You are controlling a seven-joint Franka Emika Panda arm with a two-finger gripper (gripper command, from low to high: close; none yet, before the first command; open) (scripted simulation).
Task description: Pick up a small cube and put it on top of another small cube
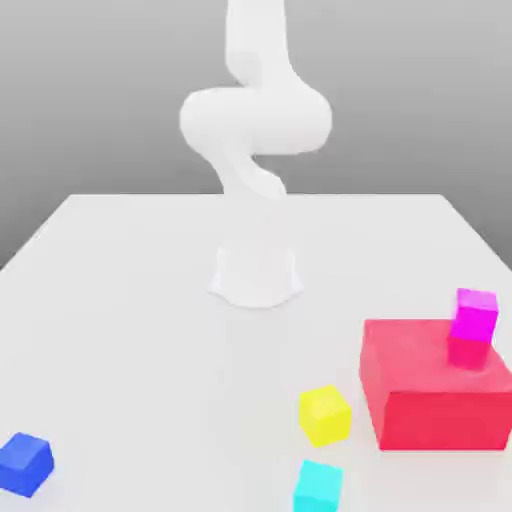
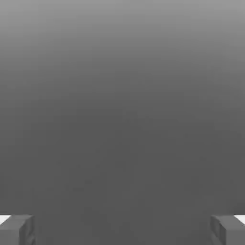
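Red block [image 1: 437, 385] blocks the exterior view's right; between blue [image 1: 26, 464] and yellow [image 1: 325, 415], open.

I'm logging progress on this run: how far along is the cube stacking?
It looks barely begun. The blue cube sits on the table, nothing on top of it. The gripper is open and empty. Picking up one small cube and setting it on another both remain.

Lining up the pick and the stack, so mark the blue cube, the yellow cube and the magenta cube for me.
Blue cube [image 1: 25, 465]: exterior view, near its front side's middle.
Yellow cube [image 1: 325, 415]: exterior view, middle of its visible faces.
Magenta cube [image 1: 475, 315]: exterior view, middle of its visible faces.
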